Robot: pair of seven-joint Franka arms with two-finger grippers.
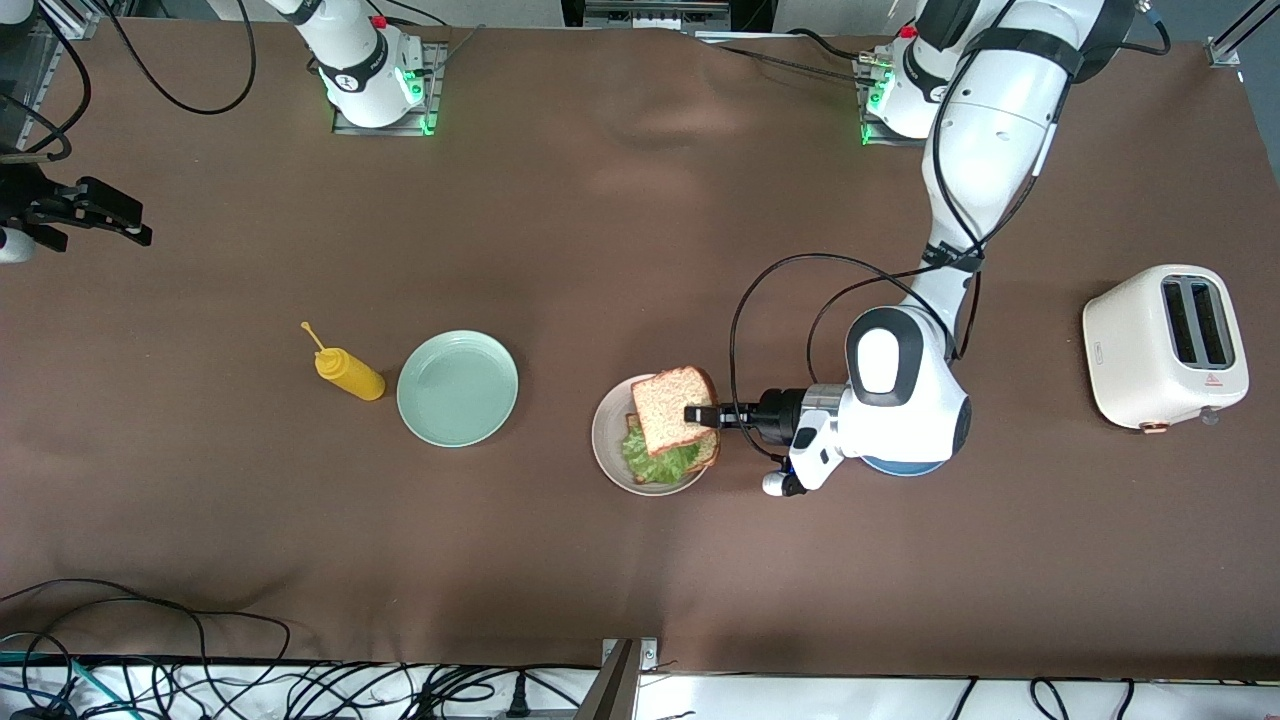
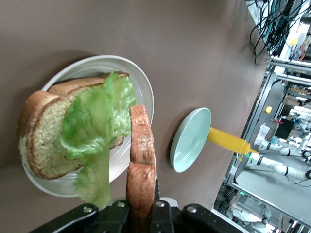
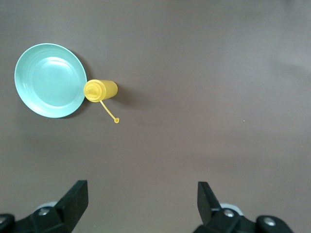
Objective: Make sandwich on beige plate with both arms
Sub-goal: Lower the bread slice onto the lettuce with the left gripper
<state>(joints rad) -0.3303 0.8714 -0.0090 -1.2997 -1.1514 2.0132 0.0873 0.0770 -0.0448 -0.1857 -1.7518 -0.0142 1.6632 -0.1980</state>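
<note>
The left gripper [image 1: 706, 415] pinches a brown-crusted bread slice [image 1: 672, 408] over lettuce [image 1: 660, 462] on the beige plate [image 1: 606, 447]; the right gripper [image 1: 110, 215], waiting, is spread.

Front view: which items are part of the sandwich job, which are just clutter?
In the job:
- beige plate
- bottom bread slice on it, lettuce on top
- top bread slice, held over the plate by the left gripper
- right gripper, open, waiting at the right arm's end of the table

Lying about:
- mint-green plate
- yellow squeeze bottle
- toaster
- blue plate, mostly hidden under the left arm
</note>
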